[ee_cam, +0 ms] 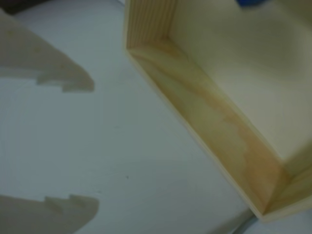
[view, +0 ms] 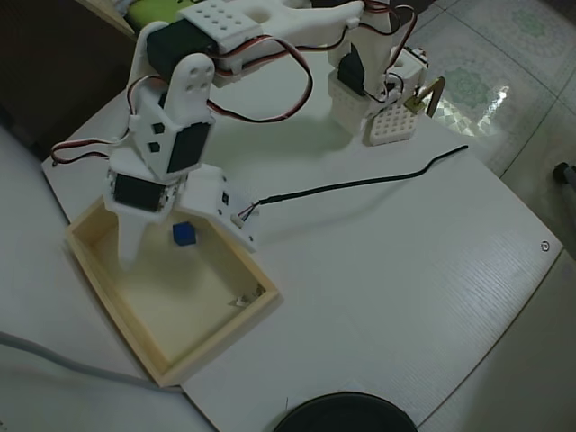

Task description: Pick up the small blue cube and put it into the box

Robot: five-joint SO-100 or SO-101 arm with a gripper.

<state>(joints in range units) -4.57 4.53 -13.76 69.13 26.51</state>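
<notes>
— What are you looking at, biggest thing first?

— Your white table (view: 405,270) fills the overhead view, with a thin black cable (view: 360,184) lying across it. The white arm (view: 243,36) reaches from its base at the top toward the left of that view.

— And the box?

— The box (view: 216,337) of pale wood sits near the table's left edge in the overhead view. In the wrist view you see two corners and a long wall of it (ee_cam: 219,131).

— How is your hand?

— Your hand (view: 184,247) hangs over the far end of the box with its two fingers spread wide. One finger (view: 130,243) points down inside the box, the other (view: 234,225) reaches over the box's wall. Nothing is pinched between them.

— Where is the small blue cube?

— The small blue cube (view: 184,234) lies in the box near its far end, between the spread fingers. In the wrist view you catch only a blue sliver of it (ee_cam: 251,3) at the top edge.
</notes>
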